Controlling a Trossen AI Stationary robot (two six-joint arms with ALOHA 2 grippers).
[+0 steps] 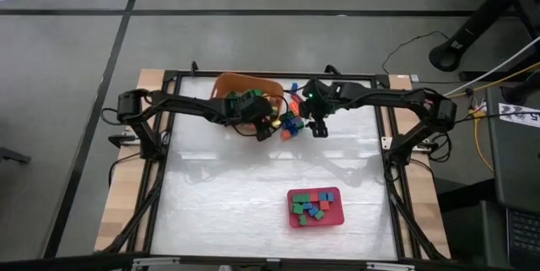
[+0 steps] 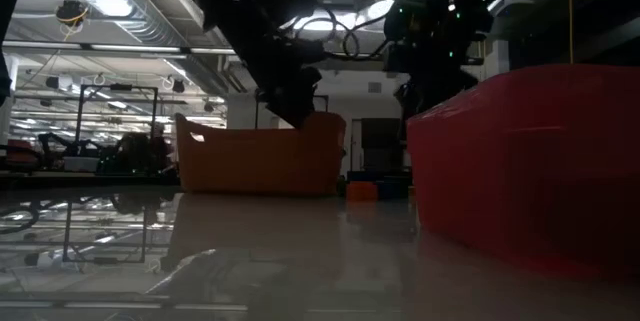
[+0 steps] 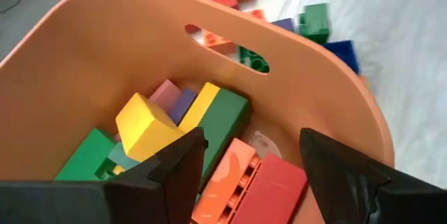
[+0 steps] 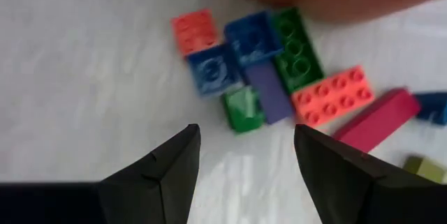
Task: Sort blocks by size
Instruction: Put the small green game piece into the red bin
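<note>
An orange tub (image 1: 239, 88) at the far middle holds several long blocks (image 3: 209, 130). My left gripper (image 3: 251, 155) hangs open and empty over the tub's inside, just above the blocks. A loose pile of blocks (image 1: 291, 121) lies on the table right of the tub; in the right wrist view it shows as red, blue, green, purple and orange bricks (image 4: 269, 70). My right gripper (image 4: 244, 155) is open and empty, above the table just right of that pile. A pink-red tray (image 1: 315, 208) at the near right holds several small blocks.
The tub's wall has a handle slot (image 3: 227, 48) through which table blocks show. The white table top (image 1: 228, 186) spreads between the tub and the tray. A black frame (image 1: 160, 161) borders the table.
</note>
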